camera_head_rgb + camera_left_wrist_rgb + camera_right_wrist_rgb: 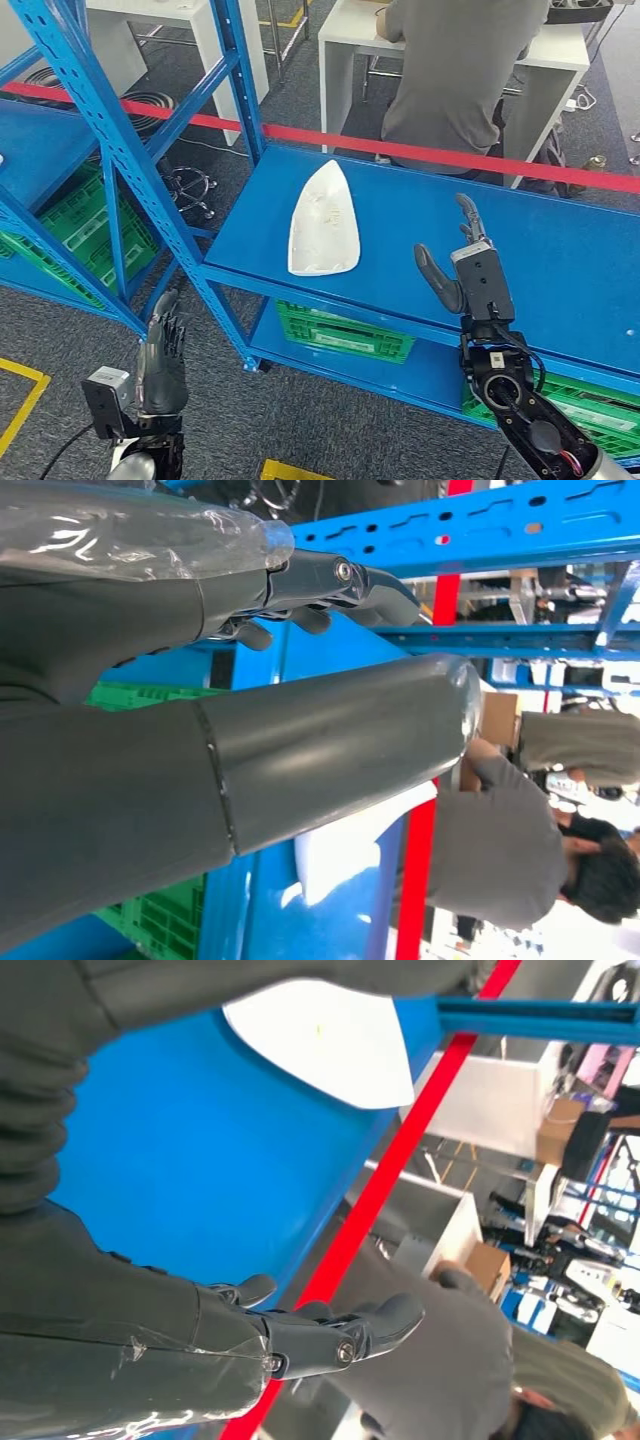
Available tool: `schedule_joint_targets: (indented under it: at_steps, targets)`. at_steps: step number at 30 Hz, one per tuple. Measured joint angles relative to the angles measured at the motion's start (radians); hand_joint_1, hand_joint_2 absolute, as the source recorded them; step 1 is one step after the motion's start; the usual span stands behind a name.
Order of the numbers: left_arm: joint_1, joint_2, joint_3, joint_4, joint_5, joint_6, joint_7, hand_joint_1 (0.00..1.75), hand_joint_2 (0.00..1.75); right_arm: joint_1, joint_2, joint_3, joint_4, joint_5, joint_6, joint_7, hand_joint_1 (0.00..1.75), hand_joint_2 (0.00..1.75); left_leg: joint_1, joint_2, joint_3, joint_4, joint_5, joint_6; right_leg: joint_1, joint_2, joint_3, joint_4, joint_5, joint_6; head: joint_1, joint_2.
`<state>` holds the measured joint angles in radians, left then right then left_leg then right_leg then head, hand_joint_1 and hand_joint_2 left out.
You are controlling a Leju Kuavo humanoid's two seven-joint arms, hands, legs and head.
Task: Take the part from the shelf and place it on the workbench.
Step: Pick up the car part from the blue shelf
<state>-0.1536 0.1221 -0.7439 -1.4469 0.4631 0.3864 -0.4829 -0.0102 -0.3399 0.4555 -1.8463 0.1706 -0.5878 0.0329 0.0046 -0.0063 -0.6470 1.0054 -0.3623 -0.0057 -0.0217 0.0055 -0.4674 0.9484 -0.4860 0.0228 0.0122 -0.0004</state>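
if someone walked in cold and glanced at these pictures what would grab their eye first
Probably the white part, shaped like an iron's sole, lying alone on the bright blue shelf near its front edge. Next, the right hand, raised open over the shelf to the part's right, while the left hand hangs lower, in front of the blue frame. Behind the red tape, a person in grey sits at a white desk.

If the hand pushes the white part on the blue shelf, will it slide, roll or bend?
The white part looks like a thin, rigid, shallow shell lying flat, so probably it slides on the smooth blue shelf rather than rolls. It likely feels light; pressing one edge may tip it.
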Motion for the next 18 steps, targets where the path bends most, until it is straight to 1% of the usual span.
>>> schedule_joint_targets:
  at_steps: [4, 5, 6, 7, 9, 10, 11, 12, 13, 14, 15, 16, 18]
  targets:
    - [0.0, 0.0, 0.0, 0.0, 0.0, 0.0, 0.0, 0.0, 0.0, 0.0, 0.0, -0.001, 0.0, 0.001, 0.001, 0.001, 0.0, 1.75, 0.0, 0.0, 0.001, -0.004, 0.003, 0.0, 0.0, 0.0, 0.0, 0.0, 0.0, 0.0, 0.0, 0.0]
    - [0.0, 0.0, 0.0, 0.0, -0.001, -0.001, 0.0, 0.0, 0.0, 0.0, -0.002, -0.002, 0.0, 0.004, 0.003, 0.005, 0.0, 1.75, 0.0, 0.0, 0.005, -0.016, 0.01, 0.001, 0.0, 0.0, 0.0, 0.0, -0.002, 0.001, -0.001, 0.0]
    - [-0.001, 0.0, 0.0, 0.001, -0.001, -0.001, 0.0, 0.0, 0.0, 0.0, -0.003, -0.005, 0.001, 0.011, 0.009, 0.013, 0.0, 1.75, -0.003, 0.0, 0.007, -0.028, 0.007, 0.004, 0.001, 0.001, 0.002, 0.0, -0.004, 0.003, -0.002, 0.0]
    - [-0.002, 0.0, 0.0, 0.002, -0.002, -0.001, 0.0, 0.0, 0.0, 0.0, -0.006, -0.009, 0.001, 0.019, 0.016, 0.022, 0.0, 1.75, -0.006, 0.001, 0.009, -0.038, -0.003, 0.007, 0.001, 0.002, 0.001, 0.0, -0.006, 0.006, -0.004, 0.0]
    - [-0.004, -0.001, 0.0, 0.003, -0.004, -0.002, 0.001, 0.0, 0.0, -0.001, -0.015, -0.021, 0.003, 0.047, 0.04, 0.056, 0.0, 1.75, -0.012, -0.001, 0.012, -0.046, -0.013, 0.016, 0.002, 0.003, 0.003, -0.001, -0.015, 0.017, -0.005, 0.0]
    - [-0.005, -0.002, 0.0, 0.004, -0.006, -0.002, 0.002, 0.0, 0.0, -0.003, -0.025, -0.031, 0.004, 0.074, 0.066, 0.086, 0.0, 1.75, -0.01, -0.001, 0.019, -0.052, -0.009, 0.023, 0.002, 0.003, 0.001, 0.008, -0.026, 0.025, -0.003, 0.0]
    - [-0.005, -0.005, 0.0, 0.004, -0.008, -0.002, 0.003, 0.0, 0.0, -0.008, -0.042, -0.046, 0.011, 0.109, 0.112, 0.134, 0.0, 1.75, -0.009, -0.001, 0.028, -0.058, -0.002, 0.033, 0.002, 0.002, -0.042, 0.09, -0.062, 0.035, 0.006, 0.0]
    - [-0.005, -0.008, 0.0, 0.005, -0.008, -0.004, 0.003, 0.0, 0.0, -0.016, -0.065, -0.06, 0.021, 0.138, 0.167, 0.182, 0.0, 1.75, -0.01, -0.004, 0.037, -0.058, -0.008, 0.036, 0.003, 0.002, -0.057, 0.093, -0.051, 0.038, 0.02, 0.0]
    - [-0.005, -0.012, 0.0, 0.006, -0.009, -0.008, 0.003, 0.0, 0.0, -0.024, -0.088, -0.073, 0.031, 0.163, 0.223, 0.227, 0.0, 1.75, -0.01, -0.007, 0.046, -0.059, -0.013, 0.037, 0.003, 0.002, -0.074, 0.098, -0.038, 0.038, 0.034, 0.0]
    - [-0.005, -0.014, 0.0, 0.008, -0.008, -0.012, 0.003, 0.0, 0.0, -0.029, -0.106, -0.08, 0.041, 0.171, 0.265, 0.254, 0.0, 1.75, -0.013, -0.011, 0.049, -0.055, -0.02, 0.035, 0.004, 0.002, -0.09, 0.091, -0.016, 0.032, 0.044, 0.0]
    - [-0.005, -0.015, 0.0, 0.009, -0.007, -0.016, 0.003, 0.0, 0.0, -0.032, -0.116, -0.08, 0.046, 0.168, 0.289, 0.264, 0.0, 1.75, -0.015, -0.014, 0.05, -0.05, -0.026, 0.033, 0.004, 0.002, -0.063, 0.011, 0.031, 0.025, 0.046, 0.0]
    - [-0.006, -0.016, 0.0, 0.01, -0.007, -0.018, 0.003, 0.0, 0.0, -0.033, -0.118, -0.077, 0.048, 0.164, 0.303, 0.267, 0.0, 1.75, -0.016, -0.014, 0.05, -0.05, -0.027, 0.038, 0.004, 0.003, -0.064, 0.011, 0.032, 0.02, 0.042, 0.0]
    - [-0.006, -0.016, 0.0, 0.012, -0.006, -0.018, 0.002, 0.0, 0.0, -0.037, -0.121, -0.069, 0.05, 0.153, 0.329, 0.27, 0.0, 1.75, -0.017, -0.014, 0.052, -0.053, -0.026, 0.047, 0.006, 0.004, -0.064, 0.009, 0.034, 0.017, 0.035, 0.0]
